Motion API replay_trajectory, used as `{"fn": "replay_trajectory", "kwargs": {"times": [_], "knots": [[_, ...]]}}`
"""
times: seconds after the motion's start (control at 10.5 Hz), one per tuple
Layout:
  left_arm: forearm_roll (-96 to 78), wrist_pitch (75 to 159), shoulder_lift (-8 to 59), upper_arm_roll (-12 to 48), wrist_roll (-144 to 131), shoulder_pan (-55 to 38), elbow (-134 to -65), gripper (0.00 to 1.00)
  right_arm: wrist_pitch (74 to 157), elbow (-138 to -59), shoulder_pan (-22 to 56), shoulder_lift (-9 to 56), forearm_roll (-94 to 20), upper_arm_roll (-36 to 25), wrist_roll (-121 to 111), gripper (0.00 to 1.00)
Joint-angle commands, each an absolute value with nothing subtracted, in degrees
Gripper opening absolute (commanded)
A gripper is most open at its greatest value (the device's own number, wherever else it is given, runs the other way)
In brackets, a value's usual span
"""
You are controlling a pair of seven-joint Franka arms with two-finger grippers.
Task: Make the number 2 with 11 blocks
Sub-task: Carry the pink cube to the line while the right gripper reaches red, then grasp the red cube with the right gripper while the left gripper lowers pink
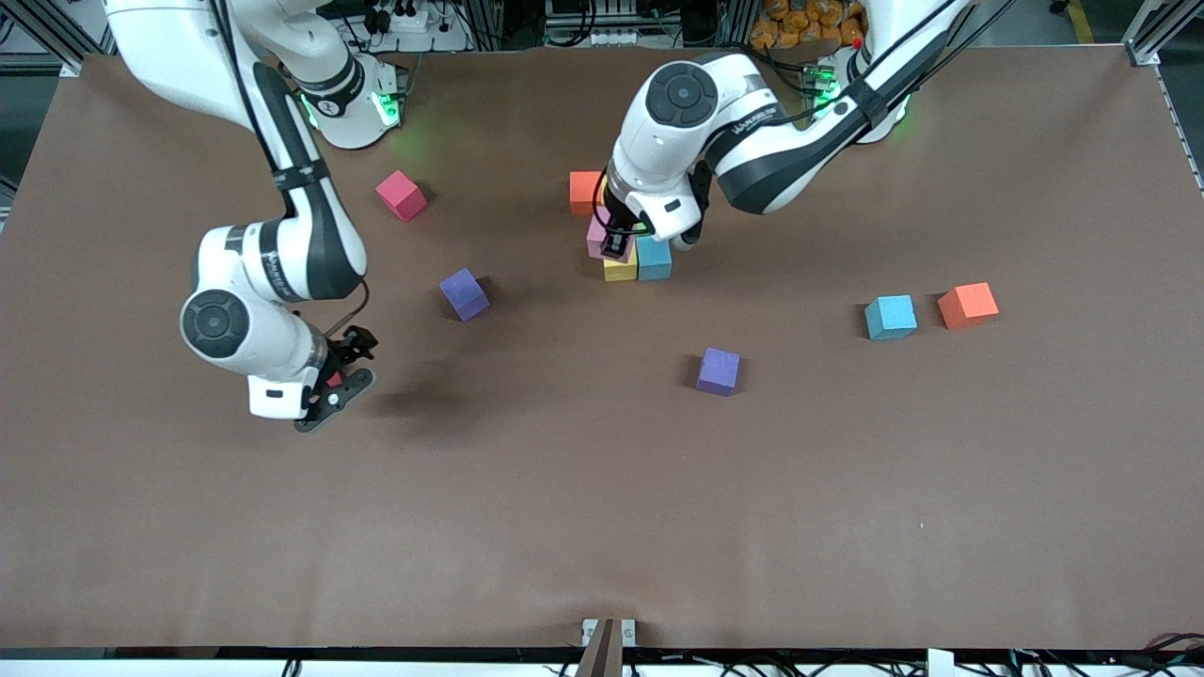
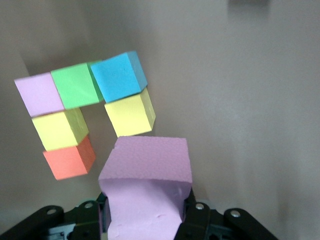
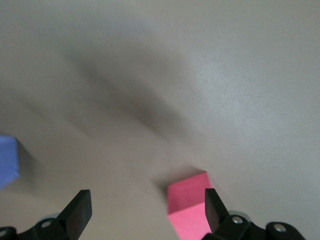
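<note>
- Left pincer (image 1: 616, 246) is clamping a pink matte foam cube (image 2: 145, 185), squeezing it between both fingers, high over the group of placed cubes near the middle of the worktop (image 1: 602, 527).
- Partly built number 2 (image 2: 85, 117) is lying under that pincer: in the left wrist view a pale purple cube (image 2: 39, 94), a green cube (image 2: 76, 85) and a light blue cube (image 2: 118, 76) are sitting in one touching row, a yellow cube (image 2: 56, 130) and an orange-red cube (image 2: 67, 160) are running off from the purple end, and a second yellow cube (image 2: 129, 115) is sitting against the blue one.
- Right pincer (image 1: 339, 371) is hanging with its fingers spread wide apart, low over the brown worktop toward the right arm's end; a red-pink cube (image 3: 189, 210) is showing by one finger in the right wrist view, and whether it is being touched cannot be told.
- Loose cubes are lying well apart: a red cube (image 1: 401, 196) near the right arm's base, a purple cube (image 1: 464, 293) nearer the front camera than it, another purple cube (image 1: 719, 371) nearer the camera than the group.
- Toward the left arm's end, a light blue cube (image 1: 890, 317) and an orange cube (image 1: 968, 306) are sitting just beside each other.
</note>
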State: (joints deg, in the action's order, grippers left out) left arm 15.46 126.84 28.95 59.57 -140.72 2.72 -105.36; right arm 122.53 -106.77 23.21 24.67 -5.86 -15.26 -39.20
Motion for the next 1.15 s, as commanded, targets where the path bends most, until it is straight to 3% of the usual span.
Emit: {"fn": "replay_trajectory", "kwargs": {"times": [0.0,0.19,0.38,0.76,1.05], "knots": [[16.96,131.29,29.36,52.51,-147.99,-5.23,-105.12,0.20,123.66,-110.55,21.80,22.60,-6.50,-14.76,-49.10,1.00],[16.96,135.07,30.32,47.22,-151.68,-11.05,-105.12,0.20,127.50,-115.46,20.84,19.70,-6.15,-14.85,-54.20,1.00],[16.96,138.68,32.42,46.49,-153.80,-12.74,-105.38,0.20,133.83,-120.04,20.74,18.11,-5.98,-14.94,-57.82,1.00],[17.05,145.01,34.27,44.92,-156.00,-15.29,-107.75,0.20,139.29,-120.15,15.30,19.86,-4.75,-15.29,-67.66,1.00],[16.96,145.46,36.38,37.65,-157.23,-22.65,-107.84,0.20,141.05,-120.50,13.89,21.70,-4.83,-15.21,-68.03,1.00]]}}
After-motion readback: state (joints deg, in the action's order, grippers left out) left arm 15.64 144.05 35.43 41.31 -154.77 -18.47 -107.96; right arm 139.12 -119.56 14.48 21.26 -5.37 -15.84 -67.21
